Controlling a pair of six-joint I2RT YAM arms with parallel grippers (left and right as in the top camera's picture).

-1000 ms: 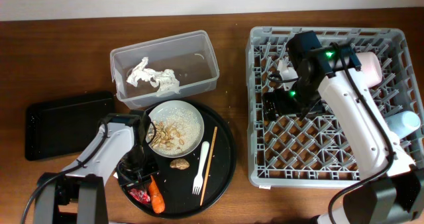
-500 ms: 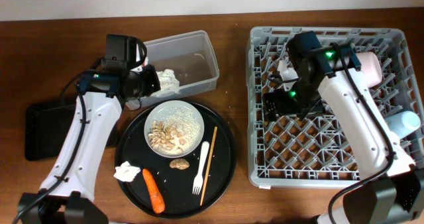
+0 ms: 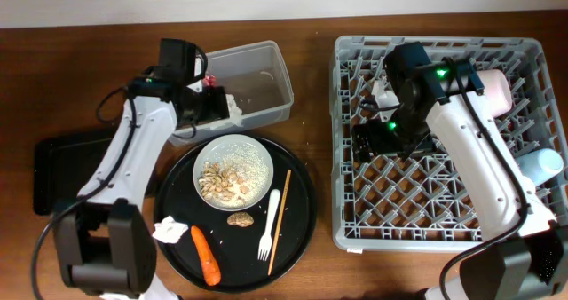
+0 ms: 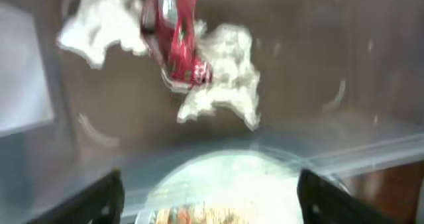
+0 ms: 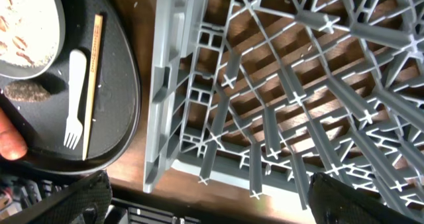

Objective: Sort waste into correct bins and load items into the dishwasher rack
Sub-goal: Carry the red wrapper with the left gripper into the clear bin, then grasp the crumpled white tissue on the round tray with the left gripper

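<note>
- The left gripper (image 4: 209,187) is hovering over the clear tub (image 3: 266,87) left of centre near the back of the table. Its wrist view is showing both fingers (image 4: 99,197) spread wide with nothing between them.
- That blurred wrist view is showing the red wrapper (image 4: 179,42) in the tub, over the crumpled tissue (image 4: 222,78). Whether it is resting on the tissue or hanging above it, I cannot tell. In the overhead view the wrapper is showing only as a red speck beside the arm.
- Only the overhead view is showing a second tissue (image 3: 169,230) and the carrot (image 3: 206,256) lying on the near left of the round black tray (image 3: 302,185). It is also showing the black rectangular tray (image 3: 58,176) sitting at the left edge, partly under the left arm.
- The plate (image 3: 257,153) is sitting on the round tray and carrying nut shells (image 3: 222,180). The brown lump (image 3: 240,218), fork (image 3: 268,225) and chopstick (image 3: 280,216) are lying just nearer and to its right.
- The right gripper (image 5: 209,197) is hanging over the left part of the dishwasher rack (image 3: 444,202), fingers wide apart and holding nothing. Its wrist view is showing wood through the lattice floor.
- Overhead, the pink bowl (image 3: 493,91) and pale blue cup (image 3: 541,165) are sitting along the rack's right side.
</note>
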